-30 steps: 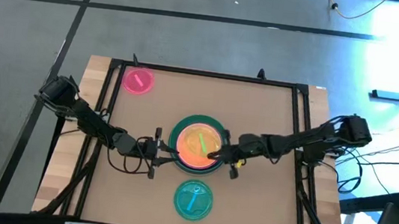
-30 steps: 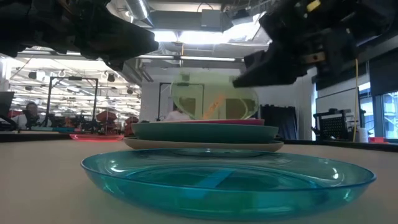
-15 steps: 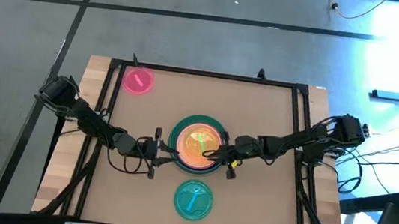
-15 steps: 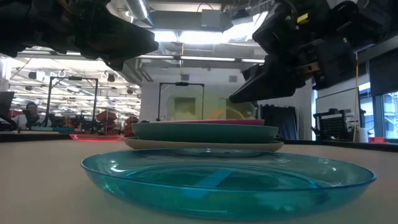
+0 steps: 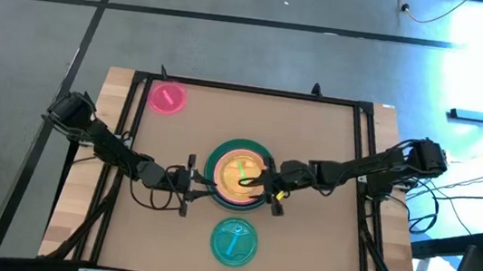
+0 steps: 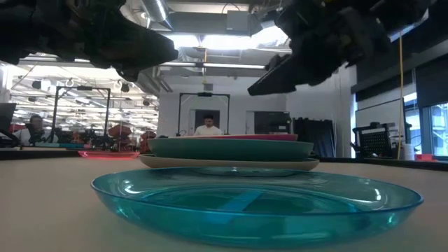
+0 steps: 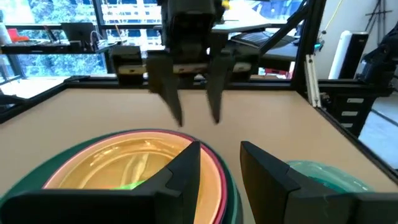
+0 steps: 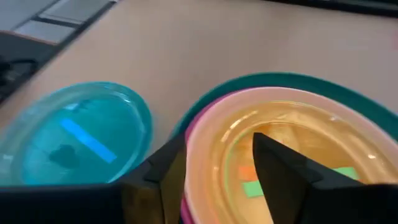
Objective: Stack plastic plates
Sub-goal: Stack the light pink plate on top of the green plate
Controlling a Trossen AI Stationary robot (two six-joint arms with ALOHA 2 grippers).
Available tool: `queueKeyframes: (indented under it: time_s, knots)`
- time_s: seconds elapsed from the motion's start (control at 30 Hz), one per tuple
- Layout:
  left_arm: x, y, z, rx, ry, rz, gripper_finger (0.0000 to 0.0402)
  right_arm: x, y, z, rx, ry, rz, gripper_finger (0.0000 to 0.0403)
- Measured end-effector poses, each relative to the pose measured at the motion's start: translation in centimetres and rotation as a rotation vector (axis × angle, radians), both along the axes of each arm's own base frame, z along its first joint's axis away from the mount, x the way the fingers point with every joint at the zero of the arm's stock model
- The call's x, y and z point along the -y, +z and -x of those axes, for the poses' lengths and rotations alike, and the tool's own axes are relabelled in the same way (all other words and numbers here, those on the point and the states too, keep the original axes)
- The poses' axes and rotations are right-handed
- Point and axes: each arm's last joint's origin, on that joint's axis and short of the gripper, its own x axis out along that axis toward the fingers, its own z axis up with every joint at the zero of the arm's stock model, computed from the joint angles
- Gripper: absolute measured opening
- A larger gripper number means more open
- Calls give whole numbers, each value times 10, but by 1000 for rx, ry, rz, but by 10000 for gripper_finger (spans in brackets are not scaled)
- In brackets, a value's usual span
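— Where are the hands?
— Right hand [image 5: 261,182] open above the plate stack [image 5: 217,191] mid-desk; left hand [image 5: 201,179] open at its left rim.
— Free room?
— Light blue plate [image 5: 235,242] near, small pink plate [image 5: 167,98] far-left.

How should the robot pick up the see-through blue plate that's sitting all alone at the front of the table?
By its raised rim. The light blue plate lies flat on the table, apart from the stack, so a gripper could probably come down from above and pinch the edge nearest it.
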Motion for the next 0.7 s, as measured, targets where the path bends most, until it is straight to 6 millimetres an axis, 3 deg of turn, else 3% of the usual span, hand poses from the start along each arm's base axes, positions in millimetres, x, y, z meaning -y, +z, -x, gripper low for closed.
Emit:
queueKeyframes:
  time_s: [0.17, 0.37, 0.7]
  knots:
    - [-3, 0, 2, -38, 58, -24, 107, -22, -2, 6, 20, 66, -13, 177]
    - [-12, 24, 0, -187, 148, -53, 107, -55, -14, 16, 76, 71, 40, 177]
    - [-69, 60, 3, -763, 495, -96, 107, -62, -18, 18, 81, 24, 84, 177]
